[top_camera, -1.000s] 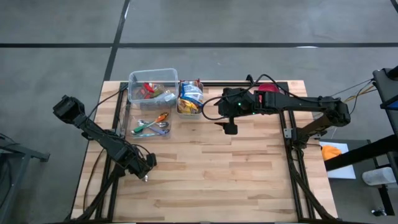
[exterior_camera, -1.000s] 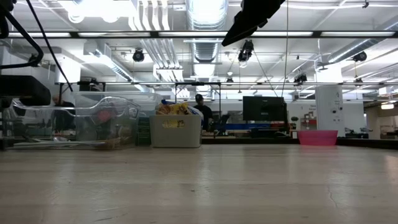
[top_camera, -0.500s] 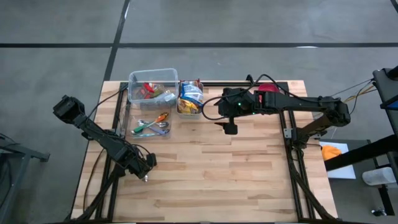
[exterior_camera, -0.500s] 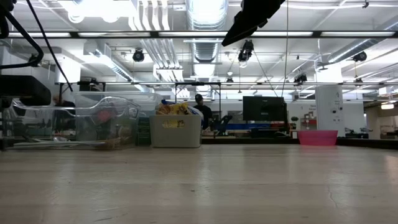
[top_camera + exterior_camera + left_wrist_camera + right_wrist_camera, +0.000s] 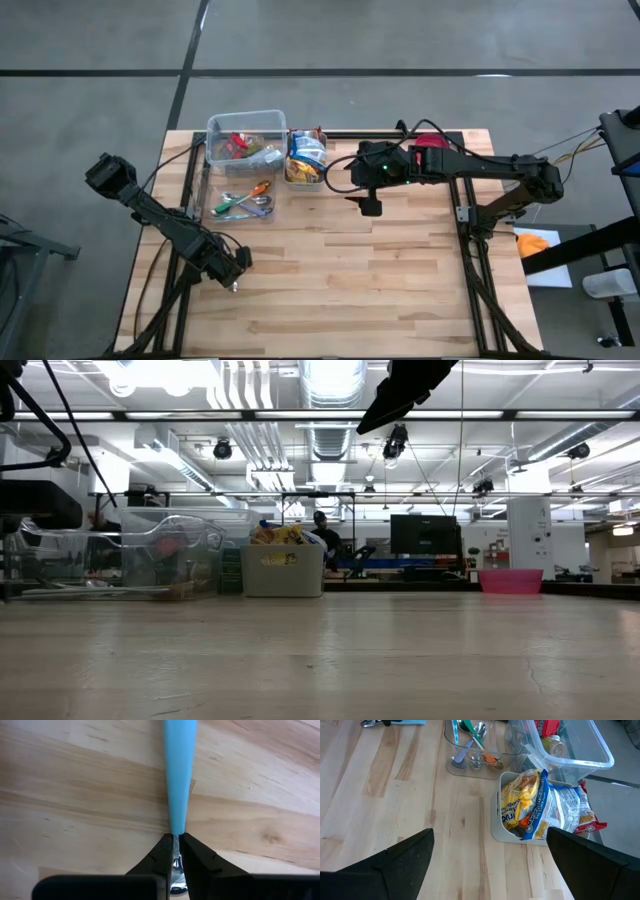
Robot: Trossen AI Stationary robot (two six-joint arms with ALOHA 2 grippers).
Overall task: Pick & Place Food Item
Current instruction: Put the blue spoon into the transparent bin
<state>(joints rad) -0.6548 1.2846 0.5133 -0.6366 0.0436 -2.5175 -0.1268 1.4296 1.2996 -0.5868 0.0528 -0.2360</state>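
Wooden table (image 5: 400,270): my right gripper (image 5: 370,207) hangs wide open near the snack bin (image 5: 305,160); I should descend squarely over one bag; my left gripper (image 5: 175,847) pinches a blue utensil (image 5: 178,775).

A large open robotics lab or industrial workshop hall is shown. A butcher-block wooden table (image 5: 330,270) is set on a polished grey concrete floor (image 5: 400,40) marked with dark lines, and black metal frames carrying the arms are bolted along its sides. In the low view, exposed silver ventilation ducts (image 5: 330,420), fluorescent strip lights (image 5: 150,372) and hanging cables are seen under a high ceiling, with a dark monitor (image 5: 425,533), further workstations and a pink tub (image 5: 511,581) placed beyond.
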